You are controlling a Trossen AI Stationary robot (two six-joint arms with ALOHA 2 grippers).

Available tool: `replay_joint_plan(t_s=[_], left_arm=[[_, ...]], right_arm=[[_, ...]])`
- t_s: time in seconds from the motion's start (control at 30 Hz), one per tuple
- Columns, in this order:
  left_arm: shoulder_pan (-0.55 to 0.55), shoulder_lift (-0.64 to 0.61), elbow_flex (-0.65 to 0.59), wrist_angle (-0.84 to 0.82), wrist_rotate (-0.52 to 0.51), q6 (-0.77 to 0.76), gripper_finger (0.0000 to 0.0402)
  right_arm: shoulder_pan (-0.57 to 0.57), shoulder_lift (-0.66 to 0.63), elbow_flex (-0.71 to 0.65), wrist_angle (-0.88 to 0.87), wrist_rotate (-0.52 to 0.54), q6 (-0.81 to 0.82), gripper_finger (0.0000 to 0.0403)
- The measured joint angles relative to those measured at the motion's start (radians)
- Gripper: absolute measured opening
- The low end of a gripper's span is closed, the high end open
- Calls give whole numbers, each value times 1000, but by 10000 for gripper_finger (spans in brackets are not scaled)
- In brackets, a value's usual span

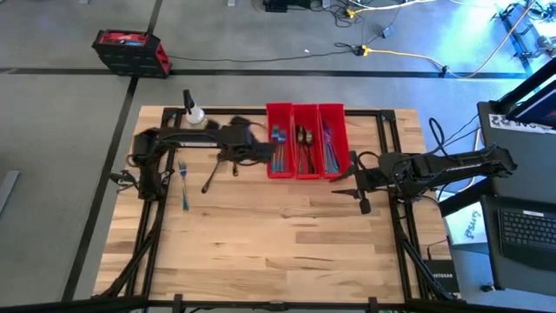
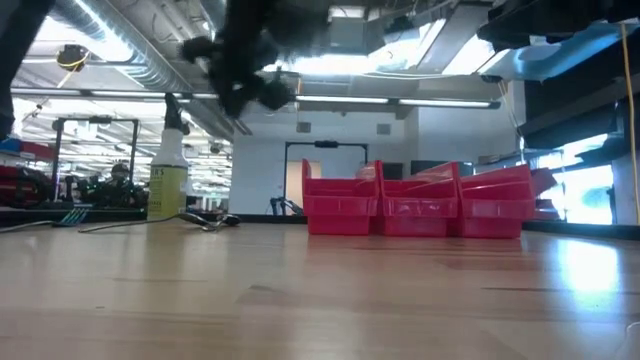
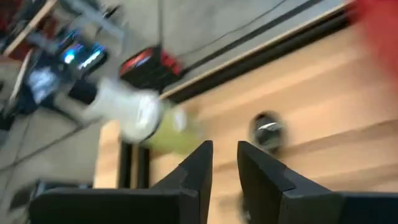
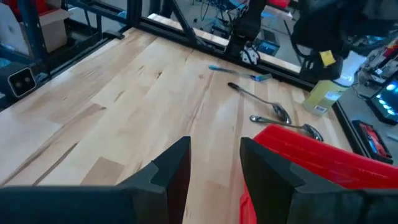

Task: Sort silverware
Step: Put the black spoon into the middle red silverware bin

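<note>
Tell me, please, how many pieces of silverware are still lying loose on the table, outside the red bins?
3: a blue fork nearest the table's left edge, a long dark spoon beside it, and a second spoon close to the red bins. The left arm may hide more.

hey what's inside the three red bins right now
Sorted silverware: blue pieces in the left bin, dark spoons in the middle bin, blue pieces in the right bin. The left gripper covers part of the left bin, so its full contents aren't visible.

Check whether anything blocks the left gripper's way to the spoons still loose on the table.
Nothing visible does. The left gripper hangs beside the red bins, and only bare table separates it from the loose spoons.
</note>
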Motion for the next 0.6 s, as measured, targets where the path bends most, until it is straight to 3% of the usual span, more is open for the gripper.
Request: replay_joint_plan(t_s=[0.13, 0.33, 0.43, 0.6], left_arm=[[12, -140, -245, 140, 61, -76, 60], [138, -282, -562, 705, 458, 77, 60], [212, -282, -633, 796, 551, 100, 61], [299, -277, -662, 883, 568, 171, 61]], right_arm=[[0, 1, 0, -2, -2, -5, 124], [0, 12, 0, 51, 10, -13, 124], [0, 20, -1, 43, 28, -7, 124], [0, 31, -1, 41, 33, 27, 124]])
